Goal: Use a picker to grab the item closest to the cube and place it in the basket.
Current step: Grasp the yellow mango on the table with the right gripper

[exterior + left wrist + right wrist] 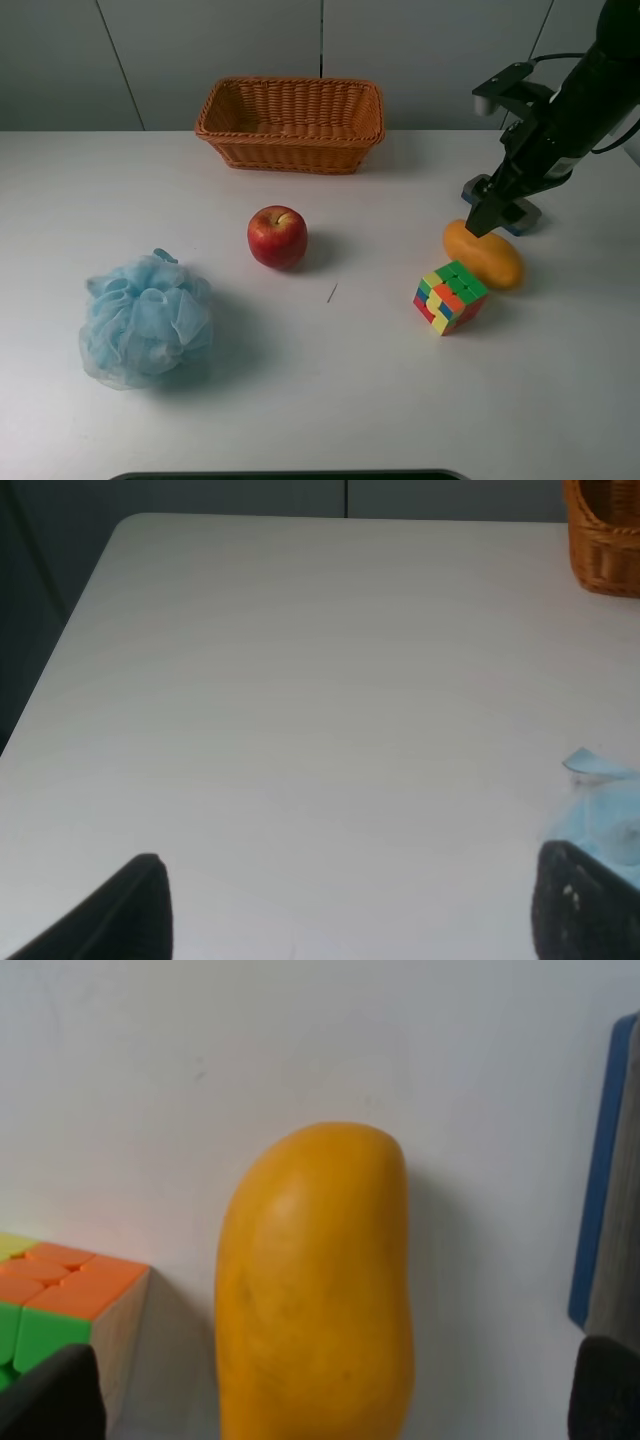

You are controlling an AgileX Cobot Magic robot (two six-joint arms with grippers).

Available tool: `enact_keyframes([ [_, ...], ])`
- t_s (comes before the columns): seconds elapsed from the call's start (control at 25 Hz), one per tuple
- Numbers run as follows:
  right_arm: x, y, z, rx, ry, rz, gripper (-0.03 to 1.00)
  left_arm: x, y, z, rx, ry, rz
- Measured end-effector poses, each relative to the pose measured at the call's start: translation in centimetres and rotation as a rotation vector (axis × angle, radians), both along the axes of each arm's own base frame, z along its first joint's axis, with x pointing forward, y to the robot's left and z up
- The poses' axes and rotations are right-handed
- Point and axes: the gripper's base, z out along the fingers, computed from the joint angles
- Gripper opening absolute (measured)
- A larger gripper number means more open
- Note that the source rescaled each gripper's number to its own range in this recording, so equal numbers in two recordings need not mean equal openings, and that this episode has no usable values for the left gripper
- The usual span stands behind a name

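Observation:
An orange mango lies on the white table right beside the multicoloured cube, at the cube's far right side. The wicker basket stands at the back centre. My right gripper is open and hovers just above the mango's far end. In the right wrist view the mango fills the space between the open fingers of the right gripper, with the cube at the side. My left gripper is open and empty over bare table; it does not show in the exterior view.
A red apple sits mid-table. A light blue bath sponge lies at the front left. A blue-grey block lies just behind the mango. The basket's corner shows in the left wrist view.

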Motion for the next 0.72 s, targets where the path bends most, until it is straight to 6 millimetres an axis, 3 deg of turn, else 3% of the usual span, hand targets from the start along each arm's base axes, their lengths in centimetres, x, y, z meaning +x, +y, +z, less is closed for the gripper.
enact_keyframes([
  [0.72, 1.2, 0.4, -5.6, -0.004, 0.097, -0.022, 1.00, 0.0, 0.0, 0.0, 0.000, 0.000, 0.000],
])
